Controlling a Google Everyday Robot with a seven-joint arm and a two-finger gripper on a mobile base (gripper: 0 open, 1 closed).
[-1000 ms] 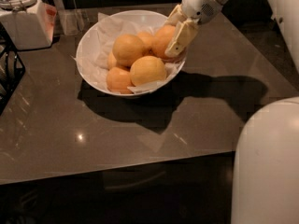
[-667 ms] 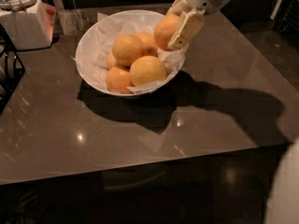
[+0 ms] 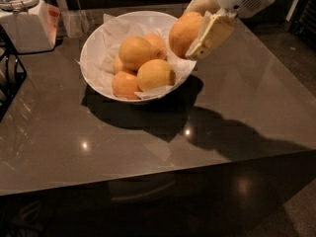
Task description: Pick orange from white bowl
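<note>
The white bowl point(image 3: 98, 48), lined with crumpled white paper, stands on the dark table and holds several yellow-orange fruits point(image 3: 136, 53). My gripper point(image 3: 195, 26) hangs above the bowl's right rim, shut on the orange point(image 3: 183, 32), a deeper-coloured round fruit. The orange is lifted clear of the other fruits. One cream finger point(image 3: 212, 33) lies across its right side; the other finger is partly hidden behind the fruit.
The bowl stands on a glossy dark grey table point(image 3: 148, 147). A white lidded jar point(image 3: 22, 16) and a clear cup point(image 3: 74, 23) stand at the back left. A black wire rack point(image 3: 7, 78) is at the left edge.
The gripper has risen with the orange, lifting it out of the bowl to above the right rim. The camera has not moved.
</note>
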